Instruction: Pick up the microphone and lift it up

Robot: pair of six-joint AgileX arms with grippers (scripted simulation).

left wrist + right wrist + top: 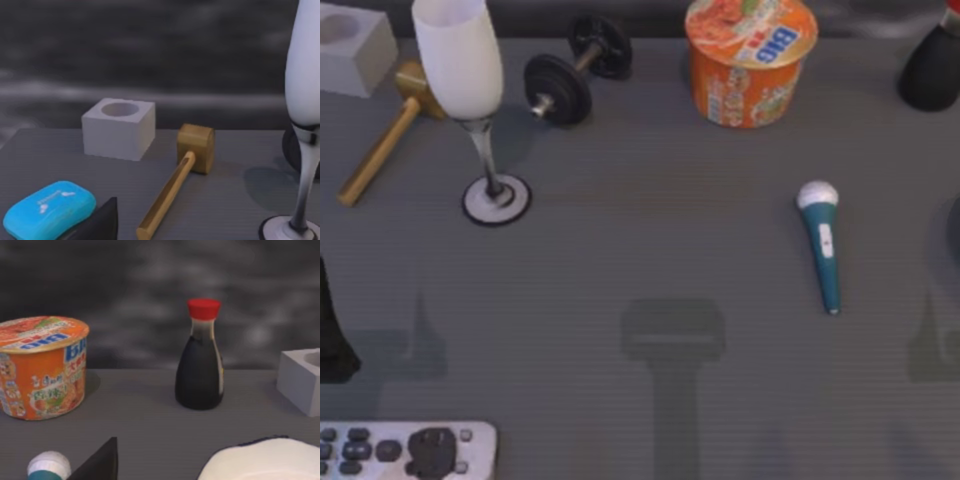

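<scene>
Top view shows one grey table (650, 230), its edges cut off on every side but the far one. One orange noodle cup (751, 58) stands sealed at the far edge, right of centre, its contents hidden under the lid. One tall white champagne glass (470, 100) stands at the left, and it partly covers the head of one gold mallet (382, 148). One black dumbbell (577, 68) lies between glass and cup. One grey block (355, 50) with a round hollow sits in the far left corner, cropped. One dark soy sauce bottle (199, 357) with a red cap stands at the far right. One grey remote (405, 450) is cut off at the near left edge.

One microphone (823, 240) lies flat on the right half, white head toward the cup, teal handle pointing to the near side, touching nothing.

Left wrist view adds one blue soap bar (50, 207); right wrist view, a cropped white plate (265, 460). Each shows only a dark fingertip, so for both grippers I cannot tell how the jaws stand.
</scene>
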